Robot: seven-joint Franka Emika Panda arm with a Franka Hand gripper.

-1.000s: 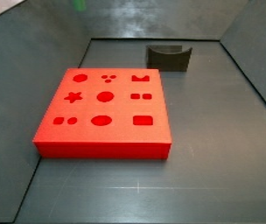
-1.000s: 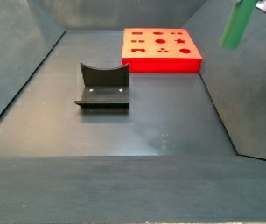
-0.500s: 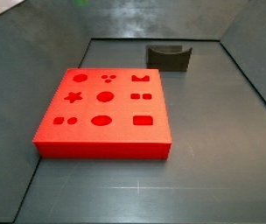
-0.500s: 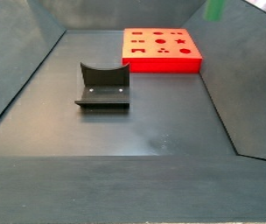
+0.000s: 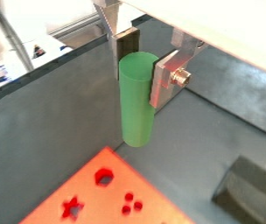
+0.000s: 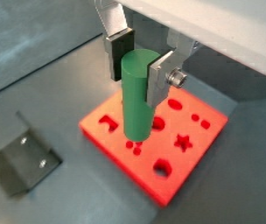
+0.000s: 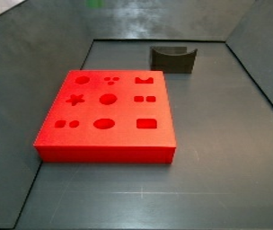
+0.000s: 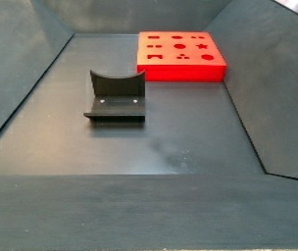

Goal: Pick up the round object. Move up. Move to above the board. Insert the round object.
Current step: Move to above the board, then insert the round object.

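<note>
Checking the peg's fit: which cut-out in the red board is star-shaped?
On the board, the star cut-out near one edge: it alone has points. The gripper holds the green peg above.

We see the slim matte green cylinder peg (image 6: 136, 96) upright, clamped in the end effector (image 6: 142, 63) above the flat red rectangular board (image 6: 206, 149) with shaped cut-outs.

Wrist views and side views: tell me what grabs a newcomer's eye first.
The bright red rectangular board with shaped cut-outs glows against the grey floor. In both wrist views the pincer holds the slim green cylinder peg upright above it. The dark L-shaped fixture stands apart.
</note>
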